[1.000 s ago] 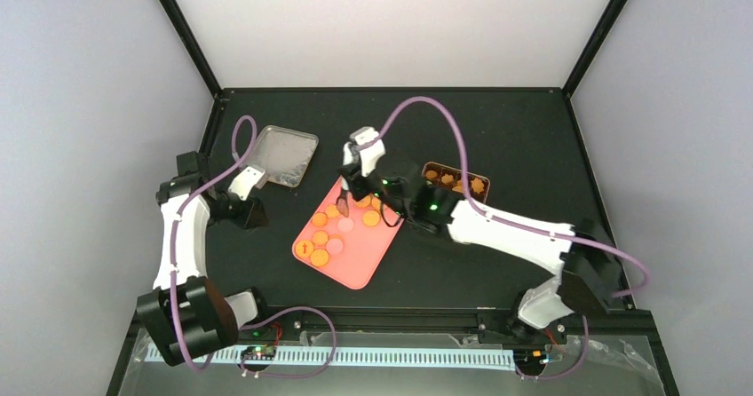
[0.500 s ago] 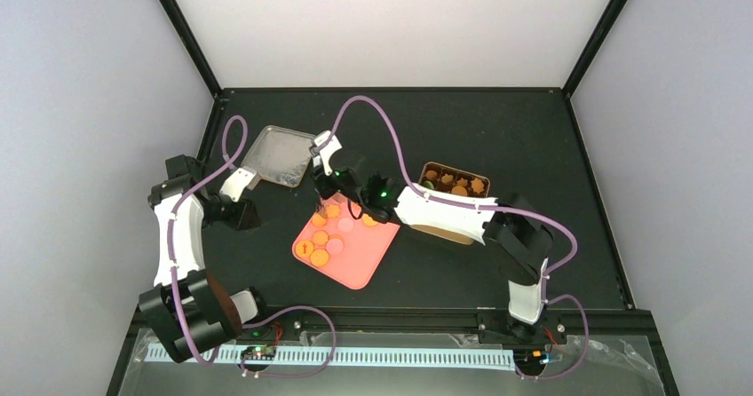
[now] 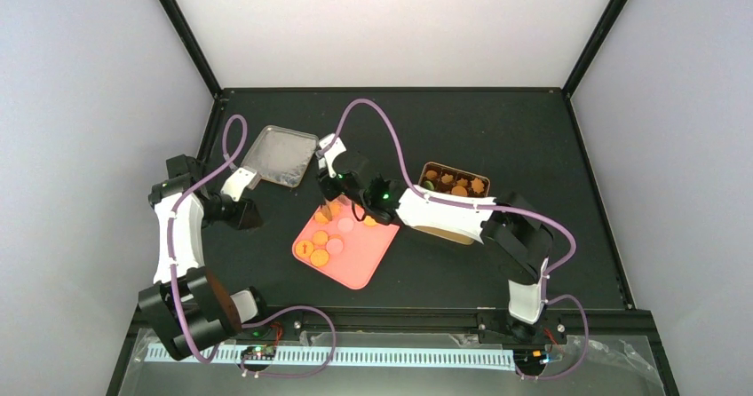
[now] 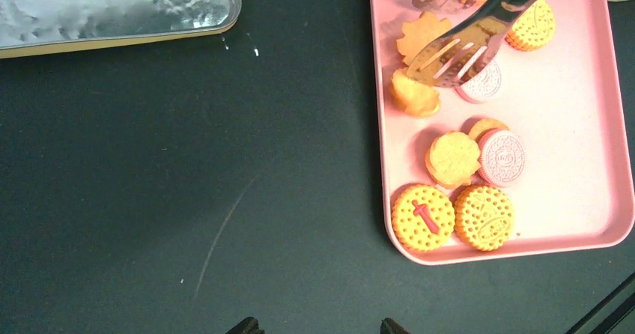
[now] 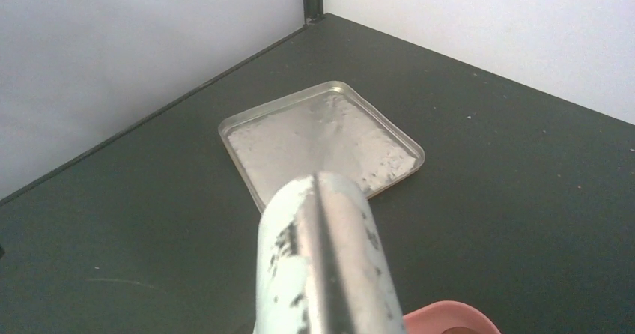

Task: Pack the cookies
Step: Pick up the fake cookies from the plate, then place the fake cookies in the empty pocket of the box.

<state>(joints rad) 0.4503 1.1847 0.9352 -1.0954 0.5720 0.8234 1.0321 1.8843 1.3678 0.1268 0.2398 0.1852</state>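
Black table [image 3: 533, 130], white walls behind. Your right hand [image 3: 334, 181] is clamped on metal tongs [image 4: 457, 53], whose slotted tips hang slightly spread over the far end of a pink tray [image 3: 355, 263]. Orange and pink cookies [image 4: 453, 158] lie on that tray; more sit in a gold tin [image 3: 455, 183] to its right. Your left hand [image 3: 245, 213] hovers left of the tray, fingers apart and empty. A silver lid [image 3: 280, 154] lies beyond it.

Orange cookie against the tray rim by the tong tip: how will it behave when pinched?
The orange cookie looks rigid, probably light. Smooth metal tongs may let it slip. Pressed toward the pink tray rim, it could tip up.
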